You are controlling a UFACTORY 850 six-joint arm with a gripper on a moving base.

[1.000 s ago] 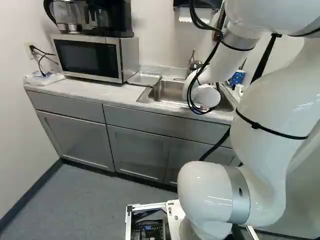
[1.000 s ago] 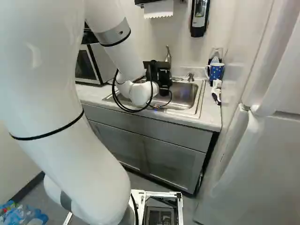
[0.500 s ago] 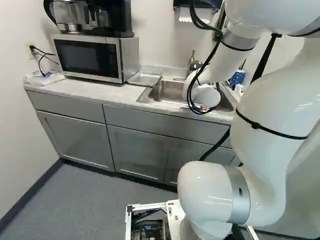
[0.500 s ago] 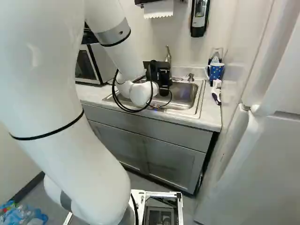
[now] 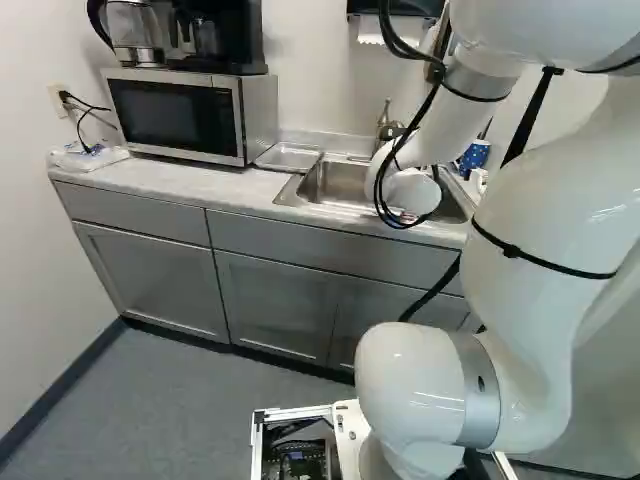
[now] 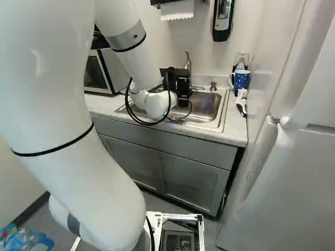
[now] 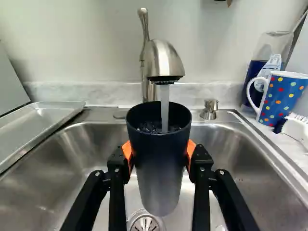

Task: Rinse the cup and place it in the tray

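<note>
Water streams from the metal faucet straight into the open mouth of the dark cup, where bubbles show inside. In the right base view the black gripper is over the sink, at the end of the white arm. In the wrist view the gripper is clamped on the cup, with orange pads pressed against its outer wall from two opposite sides. The cup is roughly upright beneath the spout, near the drain strainer; how high its foot hangs above the basin is hard to judge from this angle.

The shallow tray lies beside the basin, between it and the microwave in the left base view. The cup is outside the tray, apart from it. A coffee maker stands on top of the microwave.

Across the basin from the tray, a blue mug with coloured dots stands on the counter, its white handle turned toward the faucet. A white-handled brush lies beside it. A white refrigerator fills the right of the right base view.
</note>
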